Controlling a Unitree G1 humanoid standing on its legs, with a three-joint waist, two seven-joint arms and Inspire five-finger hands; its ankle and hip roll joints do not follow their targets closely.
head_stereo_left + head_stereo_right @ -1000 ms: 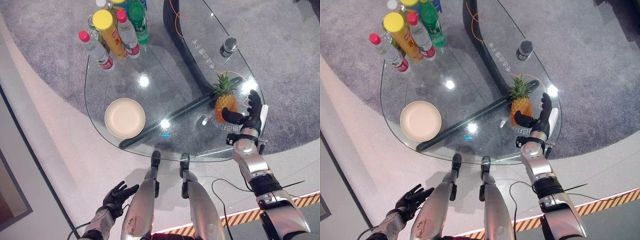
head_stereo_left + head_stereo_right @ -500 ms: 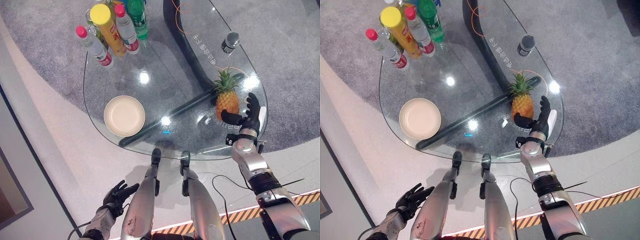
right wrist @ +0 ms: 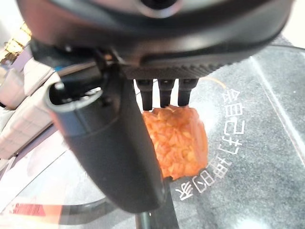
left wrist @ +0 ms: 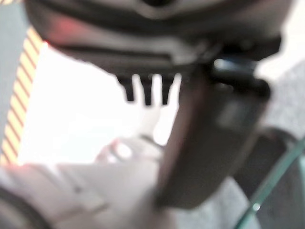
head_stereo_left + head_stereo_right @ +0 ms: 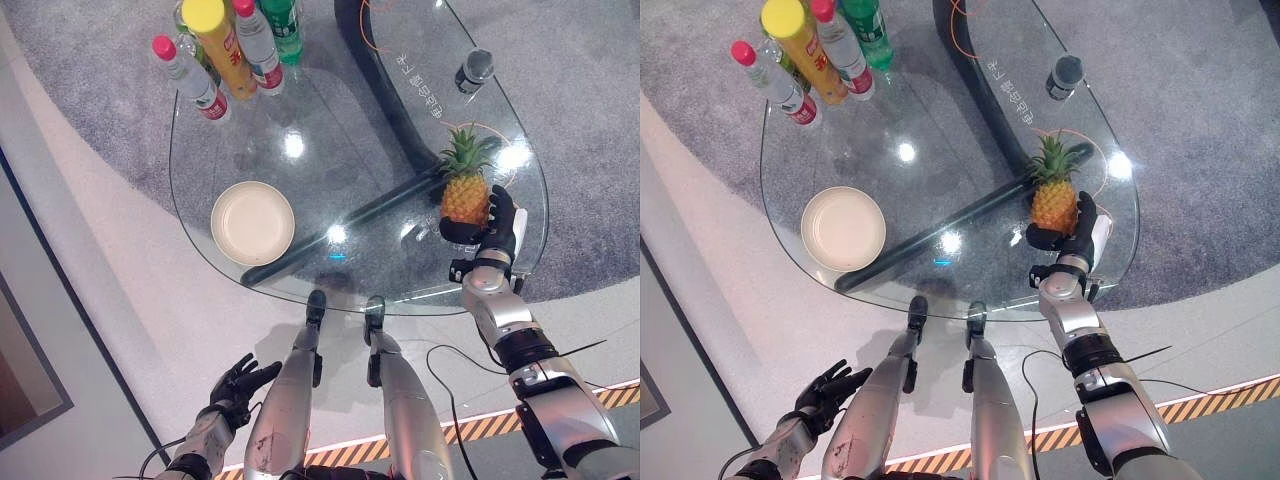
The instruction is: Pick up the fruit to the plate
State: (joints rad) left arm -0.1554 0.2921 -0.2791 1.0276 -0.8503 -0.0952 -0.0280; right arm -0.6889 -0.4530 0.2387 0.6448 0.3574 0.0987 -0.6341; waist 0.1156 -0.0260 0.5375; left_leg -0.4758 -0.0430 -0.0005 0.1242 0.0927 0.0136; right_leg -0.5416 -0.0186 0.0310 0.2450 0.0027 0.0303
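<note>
Left hand (image 5: 236, 385) hangs low at 7 o'clock, off the table and above the pale floor (image 5: 120, 300), fingers spread loose, holding nothing.

Right arm reaches up from 5 o'clock; the right hand (image 5: 487, 232) sits at the near right edge of the glass table (image 5: 300, 190), thumb under and fingers open round the lower body of the pineapple (image 5: 465, 195), not yet grasping it. Right wrist view shows the orange rind (image 3: 178, 138) past the thumb and fingertips. Pineapple lies on its side, green crown pointing to 12 o'clock, at about 3 o'clock on the tabletop. Can't tell whether its base touches the glass.

Cream plate (image 5: 252, 222) lies at 9 o'clock of the table, well apart from the pineapple, nothing on it.

Dark table base (image 5: 390, 95) shows through the glass, running from the lower left up to the right, then toward 12 o'clock. A small dark cylinder (image 5: 474, 70) sits at 1 o'clock beside printed lettering.

Bottle cluster at 11 o'clock: red-capped clear bottles (image 5: 185, 78), a yellow-capped can (image 5: 220, 45), a green bottle (image 5: 283, 30).

Grey carpet (image 5: 590, 120) lies under and beyond the table, and a hazard-striped line (image 5: 480, 428) crosses the floor at 5 o'clock.
</note>
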